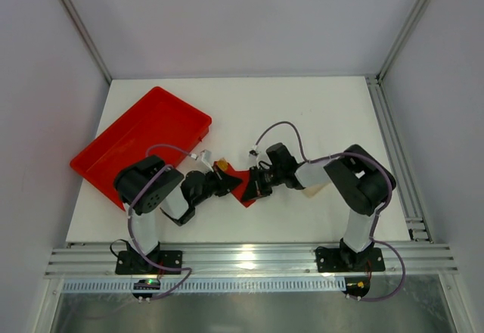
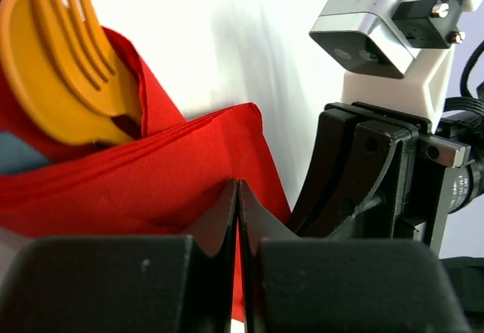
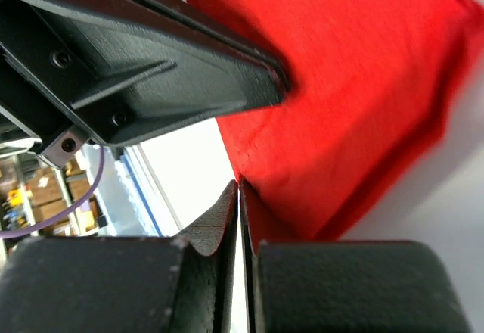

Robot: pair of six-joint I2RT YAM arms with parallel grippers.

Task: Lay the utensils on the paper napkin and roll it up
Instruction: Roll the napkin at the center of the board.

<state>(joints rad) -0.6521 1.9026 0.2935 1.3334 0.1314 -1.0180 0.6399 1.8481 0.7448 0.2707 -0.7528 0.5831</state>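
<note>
- The left gripper [image 2: 238,197] is seen with its two fingers pressed together; a thin sliver of red is caught in the seam between them, so it is taken to be clamped on the paper napkin [image 2: 159,170]
- The right gripper [image 3: 238,191] is likewise closed to a hairline; the napkin's edge runs into its fingertips, so it too is judged to be pinched on the napkin
- In the top view the two grippers are met nose to nose near the middle of the table [image 1: 318,113], close to its near edge; the napkin is held between them, with its lower corner pointing toward the arm bases
- The napkin is folded over on itself in soft layers; whether it rests on the table or is lifted off it cannot be told
- The utensils [image 2: 72,60], a fork and a spoon, are shown as orange-yellow in the left wrist view; the fork is laid over the spoon's bowl; their heads stick out of the napkin's fold at its left end, and their handles are hidden inside the fold
- A red tray [image 1: 144,132] is set at an angle on the far left of the table, apart from the napkin
</note>
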